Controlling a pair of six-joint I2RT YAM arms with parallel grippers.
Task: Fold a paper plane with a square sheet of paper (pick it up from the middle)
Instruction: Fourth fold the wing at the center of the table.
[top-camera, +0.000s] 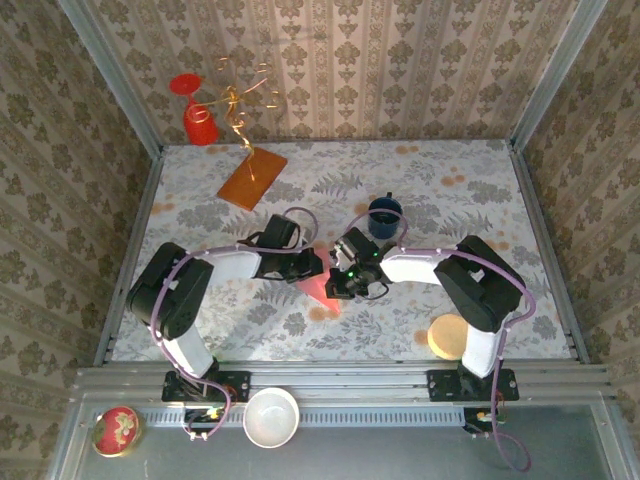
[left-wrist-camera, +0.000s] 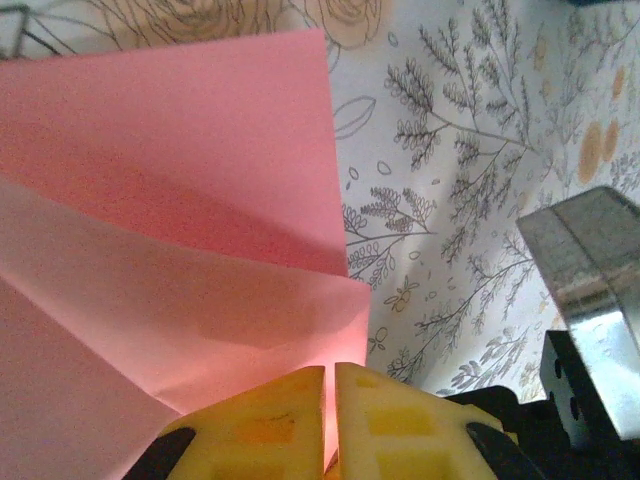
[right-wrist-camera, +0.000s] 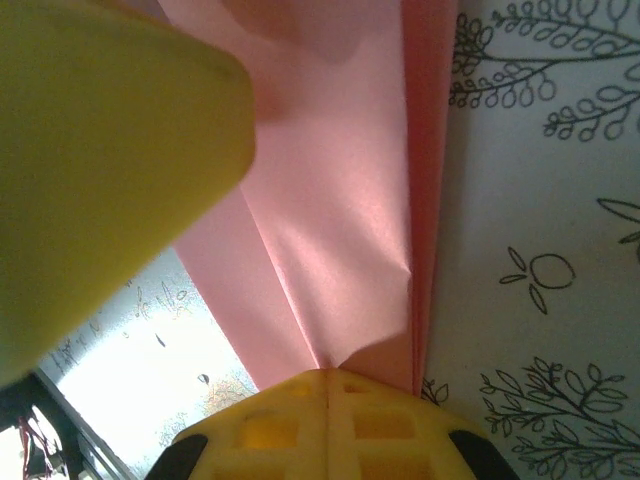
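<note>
The pink-red sheet of paper (top-camera: 322, 291) lies folded in creased layers at the table's middle, tapering to a point toward the near edge. I cannot tell whether its shape is a whole paper plane. My left gripper (top-camera: 314, 266) comes from the left and my right gripper (top-camera: 342, 281) from the right; they meet over the paper. In the left wrist view the yellow fingers of the left gripper (left-wrist-camera: 330, 385) are still slightly open at a paper (left-wrist-camera: 180, 200) edge. In the right wrist view the right gripper (right-wrist-camera: 328, 385) is shut on the paper (right-wrist-camera: 340, 200) at a crease, with a left finger (right-wrist-camera: 100, 150) close by.
An orange-brown board (top-camera: 252, 177) lies at the back left beside a red cup (top-camera: 199, 122). A blue cup (top-camera: 385, 213) stands just behind the right gripper. A beige disc (top-camera: 450, 335) sits near the right base. A white bowl (top-camera: 271, 416) rests on the front rail.
</note>
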